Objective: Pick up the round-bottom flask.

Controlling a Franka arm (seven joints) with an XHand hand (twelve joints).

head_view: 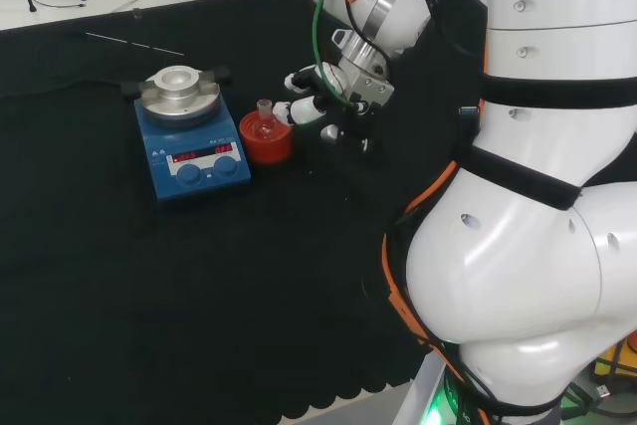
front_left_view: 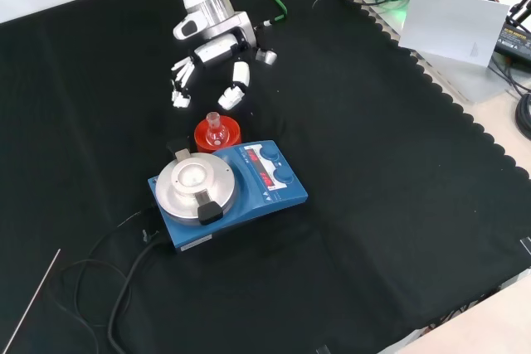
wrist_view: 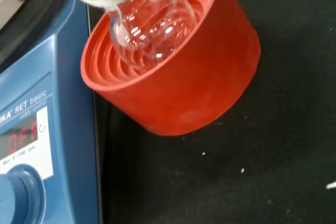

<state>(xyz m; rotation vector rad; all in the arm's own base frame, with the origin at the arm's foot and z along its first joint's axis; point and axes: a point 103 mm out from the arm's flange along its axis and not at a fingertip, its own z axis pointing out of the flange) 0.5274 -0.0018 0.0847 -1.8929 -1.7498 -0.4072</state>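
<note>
Glass flask (front_left_view: pixel 214 124) sits in red ribbed stand (front_left_view: pixel 217 136), touching blue hotplate (front_left_view: pixel 228 186) at stand's 6 o'clock, front view. Hand (front_left_view: pixel 211 54) hovers at flask's 12 o'clock, apart from it, fingers (front_left_view: pixel 233 93) spread, gripping nothing. Best approach, I judge: lower toward the neck, pinch the neck, lift straight up so the stand stays on the bench (front_left_view: pixel 398 172).

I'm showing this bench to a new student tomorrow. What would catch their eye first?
Probably the red ribbed stand with the small clear round-bottom flask sitting in it, bright against the black cloth. Right beside it sits the blue hotplate stirrer with its round metal top. The black and white hand hangs just beyond the stand in the front view, fingers relaxed and not touching the flask.
</note>
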